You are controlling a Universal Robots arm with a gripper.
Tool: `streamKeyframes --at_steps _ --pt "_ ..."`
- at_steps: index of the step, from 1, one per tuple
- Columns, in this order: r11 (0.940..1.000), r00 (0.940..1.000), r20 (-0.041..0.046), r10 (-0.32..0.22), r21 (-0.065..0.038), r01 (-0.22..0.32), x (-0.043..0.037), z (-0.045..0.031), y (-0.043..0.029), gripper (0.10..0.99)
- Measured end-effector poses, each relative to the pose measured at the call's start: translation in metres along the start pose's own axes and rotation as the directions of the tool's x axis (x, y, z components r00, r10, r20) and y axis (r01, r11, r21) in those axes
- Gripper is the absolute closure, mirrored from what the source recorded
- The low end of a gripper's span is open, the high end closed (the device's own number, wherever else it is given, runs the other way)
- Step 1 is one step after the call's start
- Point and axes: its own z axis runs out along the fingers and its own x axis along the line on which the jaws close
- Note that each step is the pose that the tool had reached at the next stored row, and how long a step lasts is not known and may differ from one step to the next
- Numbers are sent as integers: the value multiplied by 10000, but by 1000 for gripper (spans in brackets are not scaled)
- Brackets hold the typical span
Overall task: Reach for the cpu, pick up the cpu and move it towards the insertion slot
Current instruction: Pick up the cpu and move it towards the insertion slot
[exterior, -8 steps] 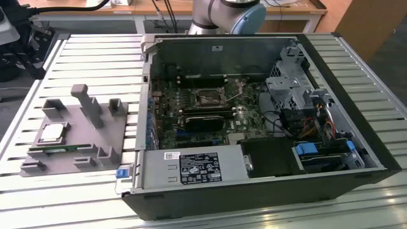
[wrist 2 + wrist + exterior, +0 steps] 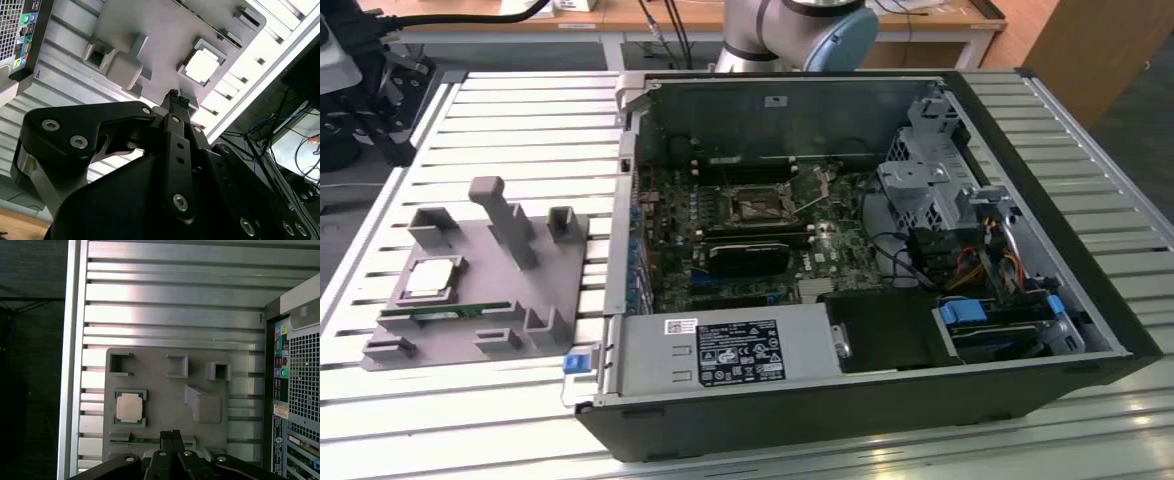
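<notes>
One closed, empty gripper hangs above the grey tray where the cpu sits, at the exterior view's left, well apart from the insertion slot; descending unopened, I risk jabbing the cpu askew.

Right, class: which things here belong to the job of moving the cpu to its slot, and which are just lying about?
Job in hand:
cpu, sitting in the grey tray
insertion slot on the motherboard
hand, shut, not touching the cpu

Lying about:
green memory stick
black card
power supply
drive cage
</notes>
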Motion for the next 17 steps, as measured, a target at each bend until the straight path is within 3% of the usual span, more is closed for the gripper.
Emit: streamKeyframes --at_steps 5,12,17 --pt "10000 10000 -1 0 -1 0 45 11 -1 980" --pt "10000 10000 -1 1 -14 -1 318 45 -30 980" --pt "10000 10000 2 -1 -16 1 410 73 -52 980"
